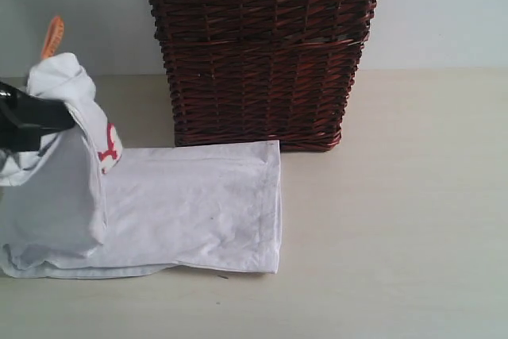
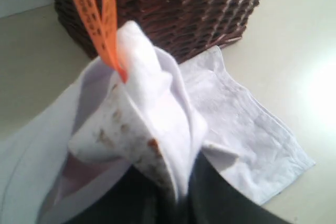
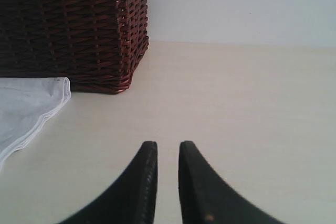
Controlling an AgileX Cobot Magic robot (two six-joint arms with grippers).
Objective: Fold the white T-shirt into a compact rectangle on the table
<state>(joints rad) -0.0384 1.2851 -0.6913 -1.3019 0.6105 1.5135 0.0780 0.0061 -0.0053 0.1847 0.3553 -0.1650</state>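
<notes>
No text, brand or number fully readable.

Orange tag [image 2: 86, 9], upper left of left wrist view: row of small dark printed marks along strip, too blurred to read. Same tag at upper left of exterior view: print not discernible.

White T-shirt [image 1: 198, 204]: fragment of red-outlined lettering [image 1: 109, 147] at left of exterior view, on fold edge, mostly hidden, characters not identifiable. Red-brown flecks on lifted fold in left wrist view, illegible.

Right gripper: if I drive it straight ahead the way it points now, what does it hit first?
Probably nothing close: bare table lies ahead of the right gripper, then the pale wall; the wicker basket sits off to one side.
</notes>
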